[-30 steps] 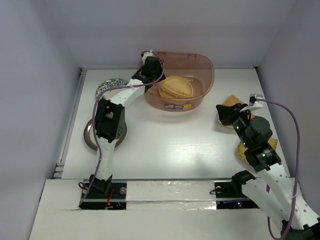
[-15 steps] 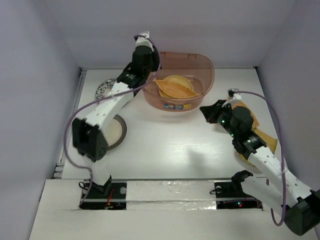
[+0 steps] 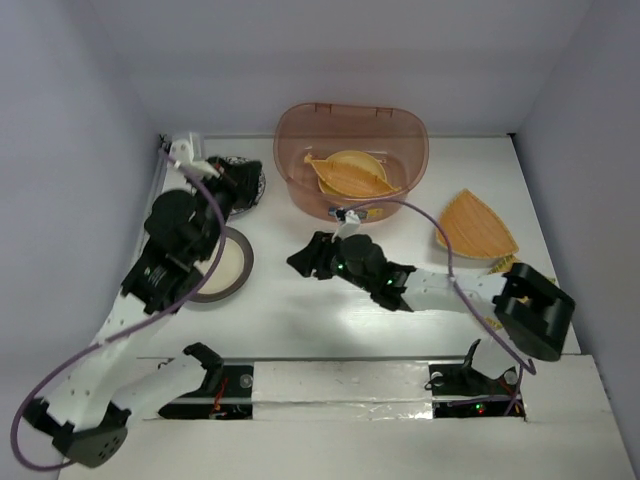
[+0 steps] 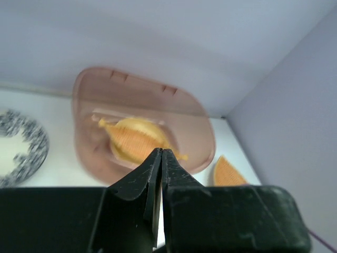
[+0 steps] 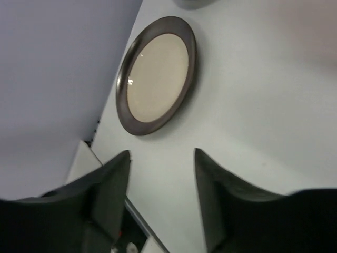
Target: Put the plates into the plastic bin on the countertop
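Observation:
The plastic bin (image 3: 405, 150) stands at the back and holds a round yellow plate (image 3: 368, 165) with an orange fan-shaped plate (image 3: 345, 180) on it. My left gripper (image 3: 248, 186) is shut and empty, above the white plate with the dark floral rim (image 3: 255, 172). The left wrist view shows its jaws closed (image 4: 161, 154), with the bin (image 4: 89, 110) and the floral plate (image 4: 21, 145) beyond. My right gripper (image 3: 298, 260) is open and empty over the countertop (image 3: 300, 320), just right of the metallic-rimmed plate (image 3: 232, 262), which also shows in the right wrist view (image 5: 158, 74).
Another orange fan-shaped plate (image 3: 475, 225) lies at the right side. A further orange plate edge (image 3: 492, 318) shows under the right arm. Pale walls bound the counter at the back and both sides.
My left arm has pulled back from the bin to the left, leaving the fan-shaped plate inside. My right arm has swung left from the right-hand plates to the counter's middle.

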### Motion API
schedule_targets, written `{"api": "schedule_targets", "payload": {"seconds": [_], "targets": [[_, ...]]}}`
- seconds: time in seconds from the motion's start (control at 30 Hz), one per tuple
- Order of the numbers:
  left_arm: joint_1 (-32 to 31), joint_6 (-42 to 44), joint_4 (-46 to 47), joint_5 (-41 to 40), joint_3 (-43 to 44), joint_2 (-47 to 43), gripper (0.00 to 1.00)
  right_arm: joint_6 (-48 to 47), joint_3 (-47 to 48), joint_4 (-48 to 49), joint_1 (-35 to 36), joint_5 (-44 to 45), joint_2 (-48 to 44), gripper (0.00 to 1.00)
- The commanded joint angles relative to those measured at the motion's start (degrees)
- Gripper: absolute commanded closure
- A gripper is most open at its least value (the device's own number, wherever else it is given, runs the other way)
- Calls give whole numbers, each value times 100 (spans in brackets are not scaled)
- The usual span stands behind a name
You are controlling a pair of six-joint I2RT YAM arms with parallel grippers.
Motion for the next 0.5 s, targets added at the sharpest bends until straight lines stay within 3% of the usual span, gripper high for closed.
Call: {"api": "schedule_targets", "payload": {"seconds": [0.0,0.17,0.47], "targets": [[-59,-64,-464,-381,-742,-789,99,947,274,1249,240,621,644,38],[-59,-11,-993,-637,-1368,-1756,86,1948,467,2383,293,173,1901,33],[-59,138,-1020,-856,-2388,-2856,75,2302,1846,2271,346,-56,3669,36]]}}
